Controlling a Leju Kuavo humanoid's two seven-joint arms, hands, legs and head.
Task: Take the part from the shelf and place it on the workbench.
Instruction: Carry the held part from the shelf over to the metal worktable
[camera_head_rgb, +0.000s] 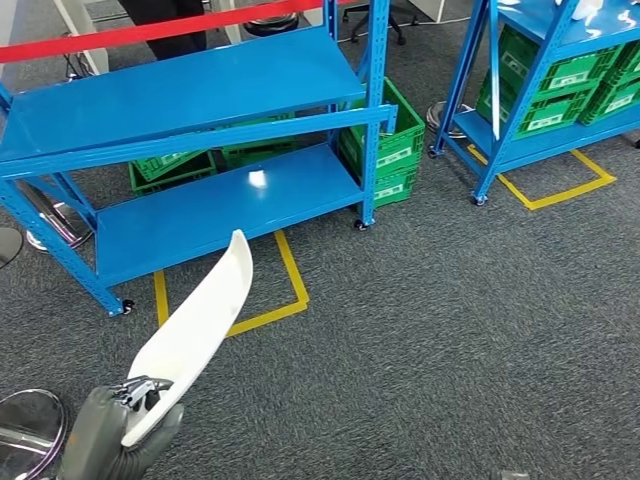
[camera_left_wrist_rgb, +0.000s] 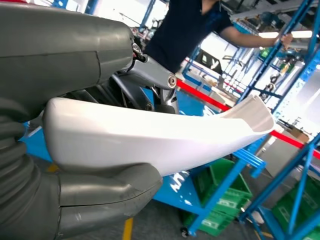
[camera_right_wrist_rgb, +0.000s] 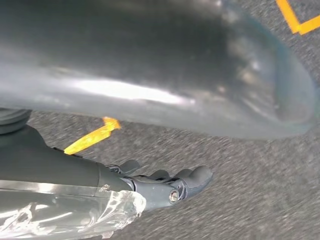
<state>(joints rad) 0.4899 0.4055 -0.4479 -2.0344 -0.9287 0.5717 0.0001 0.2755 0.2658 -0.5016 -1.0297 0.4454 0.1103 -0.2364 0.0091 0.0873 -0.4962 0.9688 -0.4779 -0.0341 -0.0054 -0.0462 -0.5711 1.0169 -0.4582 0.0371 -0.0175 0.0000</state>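
Note:
The part (camera_head_rgb: 200, 325) is a long, curved white plastic shell, and my left hand (camera_head_rgb: 113, 430) grips its near end at the lower left of the head view. It slants up and away toward the blue shelf (camera_head_rgb: 189, 90). In the left wrist view the part (camera_left_wrist_rgb: 151, 135) lies between the grey thumb (camera_left_wrist_rgb: 105, 192) and the darker fingers (camera_left_wrist_rgb: 151, 75) of my left hand. My right hand (camera_right_wrist_rgb: 170, 185) hangs over the grey carpet with its fingers stretched out and nothing in them.
The low blue shelf has bare boards, with green crates (camera_head_rgb: 392, 150) behind and beside it. A second blue rack (camera_head_rgb: 528, 140) with green crates stands at the right. Yellow tape (camera_head_rgb: 290, 290) marks the carpet. A person (camera_left_wrist_rgb: 188, 25) stands behind a red bar (camera_head_rgb: 151, 30).

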